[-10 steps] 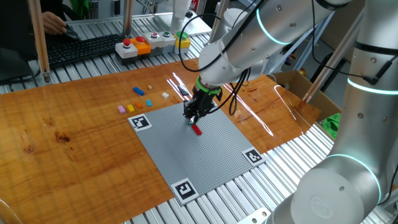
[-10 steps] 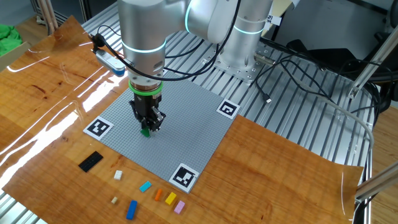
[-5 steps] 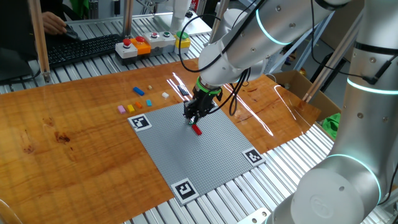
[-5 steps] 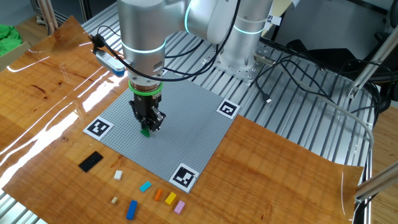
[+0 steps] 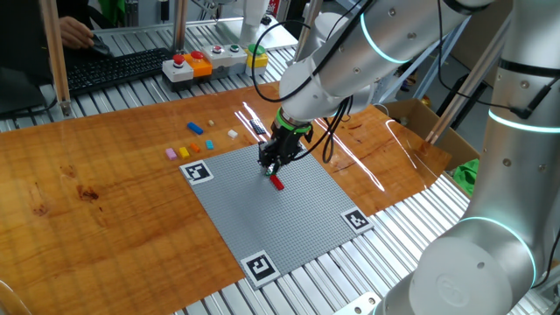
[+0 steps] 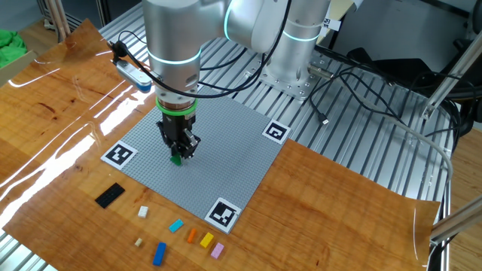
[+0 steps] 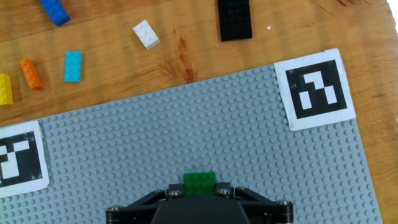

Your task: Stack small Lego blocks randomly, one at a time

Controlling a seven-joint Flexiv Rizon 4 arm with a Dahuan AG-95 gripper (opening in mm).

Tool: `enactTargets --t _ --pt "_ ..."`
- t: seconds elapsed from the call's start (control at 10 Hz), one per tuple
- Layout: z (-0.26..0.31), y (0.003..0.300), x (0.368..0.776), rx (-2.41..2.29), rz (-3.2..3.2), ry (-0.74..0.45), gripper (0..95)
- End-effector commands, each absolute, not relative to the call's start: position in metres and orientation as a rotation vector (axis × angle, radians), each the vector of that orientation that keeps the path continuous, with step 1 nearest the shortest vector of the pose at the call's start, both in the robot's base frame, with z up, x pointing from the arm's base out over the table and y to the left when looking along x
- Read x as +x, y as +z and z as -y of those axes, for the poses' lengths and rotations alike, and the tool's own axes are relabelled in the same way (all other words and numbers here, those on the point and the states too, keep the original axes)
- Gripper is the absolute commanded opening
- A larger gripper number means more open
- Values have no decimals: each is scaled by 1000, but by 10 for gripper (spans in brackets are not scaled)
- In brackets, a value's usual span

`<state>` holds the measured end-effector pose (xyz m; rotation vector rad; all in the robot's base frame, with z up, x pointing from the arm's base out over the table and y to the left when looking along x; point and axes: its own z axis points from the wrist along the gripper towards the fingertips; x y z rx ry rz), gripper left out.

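My gripper (image 7: 199, 188) stands low over the middle of the grey baseplate (image 7: 249, 143), its jaws closed on a green brick (image 7: 199, 182). The green brick also shows at the fingertips in the other fixed view (image 6: 176, 159). In one fixed view a red brick (image 5: 277, 183) lies on the baseplate right at the gripper (image 5: 271, 168); I cannot tell whether the green one touches it. Loose bricks lie on the wood beyond the plate: blue (image 7: 55, 10), cream (image 7: 147, 33), cyan (image 7: 73, 66), orange (image 7: 31, 73), yellow (image 7: 4, 88) and pink (image 6: 218, 250).
A flat black piece (image 7: 235, 18) lies on the wood near the loose bricks. Black-and-white marker tags (image 7: 314, 90) sit at the baseplate corners. A button box (image 5: 199, 63) and a keyboard (image 5: 114, 68) are at the far edge, with a person's hand there.
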<state>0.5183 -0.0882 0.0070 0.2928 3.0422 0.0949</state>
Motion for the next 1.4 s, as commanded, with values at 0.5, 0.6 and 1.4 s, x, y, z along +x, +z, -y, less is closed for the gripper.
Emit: enactTargets --t 0.5,0.6,1.4 --pt "88 8 518 247 -3054 82 380" --pt "88 10 518 237 -3062 85 190" --pt "88 15 519 162 -3069 83 0"
